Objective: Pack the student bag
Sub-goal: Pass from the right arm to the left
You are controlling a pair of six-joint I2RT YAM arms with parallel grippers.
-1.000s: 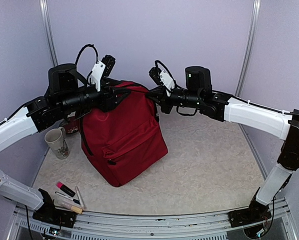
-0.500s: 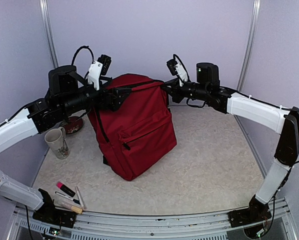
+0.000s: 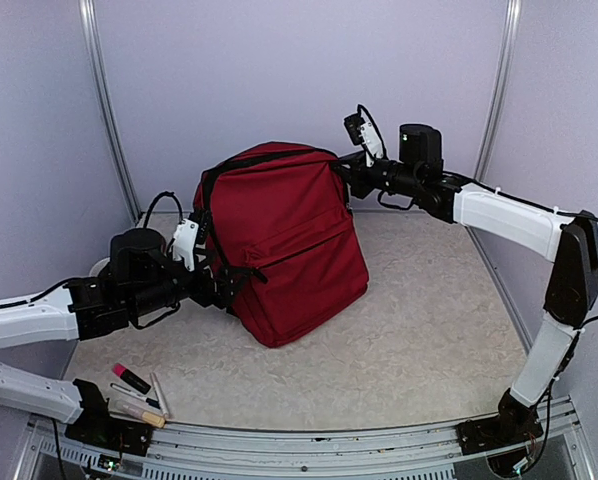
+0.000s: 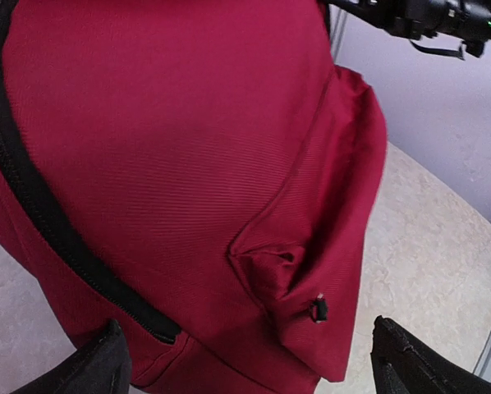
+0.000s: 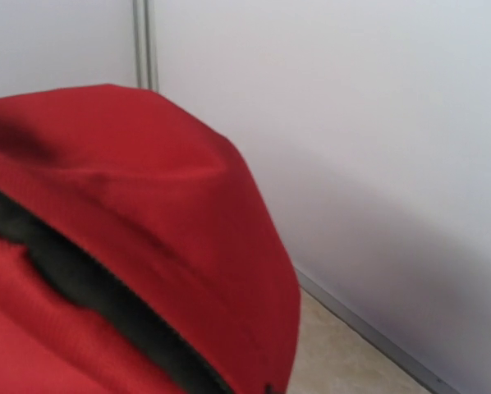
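Top view, bag: the student bag (image 3: 284,240) stands on the worktop (image 3: 429,330), left of centre and leaning a little, with its front pocket facing the camera.
Top view, right hand: the right hand (image 3: 347,170) is closed at the bag's upper rear corner and appears to pinch fabric or a loop there, steadying the bag.
Top view, left hand: the left hand (image 3: 222,287) sits low against the bag's left lower side, its jaws spread and holding nothing.
Top view, progress: a pink highlighter (image 3: 131,378) and some pens (image 3: 160,394) lie loose at the near left edge, well apart from the bag. Packing looks barely begun: the bag needs opening and these items remain outside.
Left wrist view: red fabric fills much of the frame. This view shows the black main zipper (image 4: 57,230) running down the left, looking zipped where visible, and the front pocket (image 4: 328,213) with its small zip pull (image 4: 318,309). One fingertip (image 4: 106,365) shows at each bottom corner, set wide apart and not touching the bag.
Right wrist view: only this view shows the bag's top from close by, a red dome crossed by a dark zipper band (image 5: 81,287), with the wall (image 5: 377,123) behind. This hand's own fingers are out of frame, so the exact hold cannot be told here.
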